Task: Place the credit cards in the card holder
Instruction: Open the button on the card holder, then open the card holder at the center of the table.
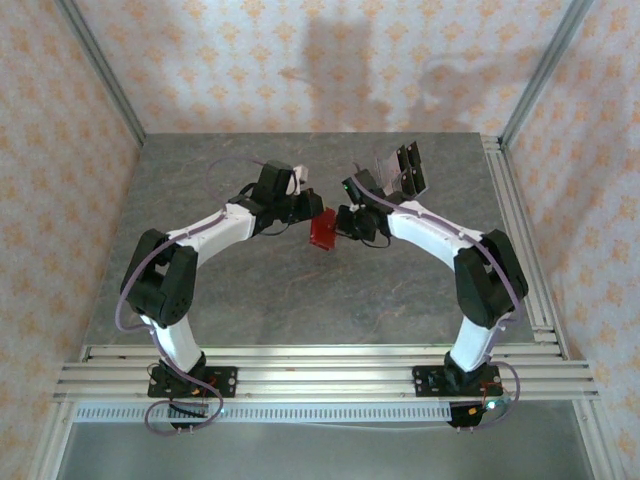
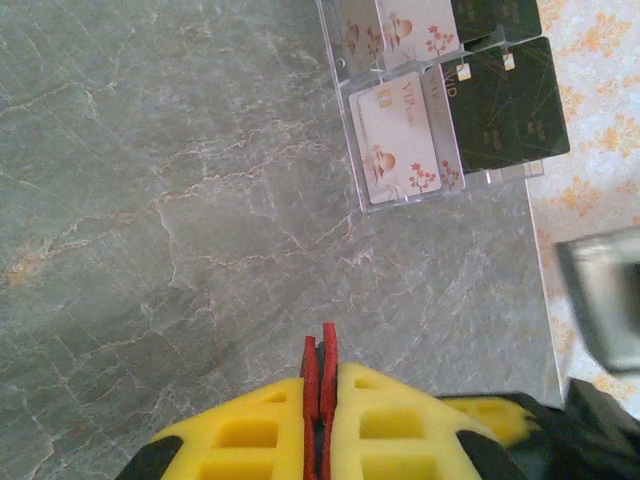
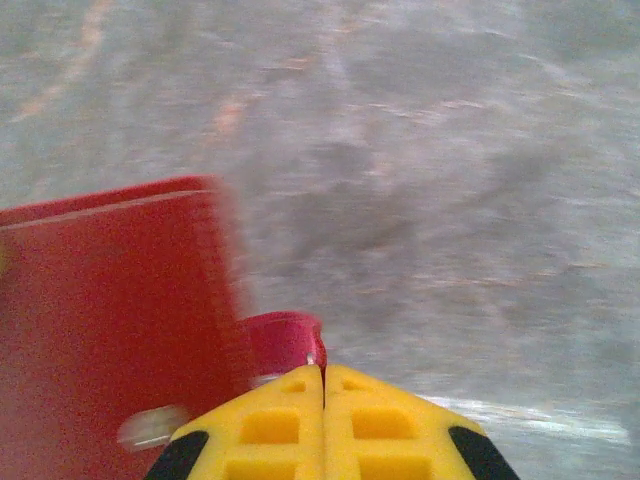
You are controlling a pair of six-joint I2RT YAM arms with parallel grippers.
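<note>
Over grey table [image 1: 300,290], left claw [image 2: 320,385] and right claw [image 3: 323,375] pinch card holder [image 1: 323,231].

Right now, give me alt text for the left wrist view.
The left hand pinches the red card holder edge-on between yellow fingers. Beyond it on the grey table, a clear rack holds pale and dark credit cards.

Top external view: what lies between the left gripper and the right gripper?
The top external view shows the small square red card holder there; the left gripper is shut on its edge, the right gripper on its little tab.
</note>
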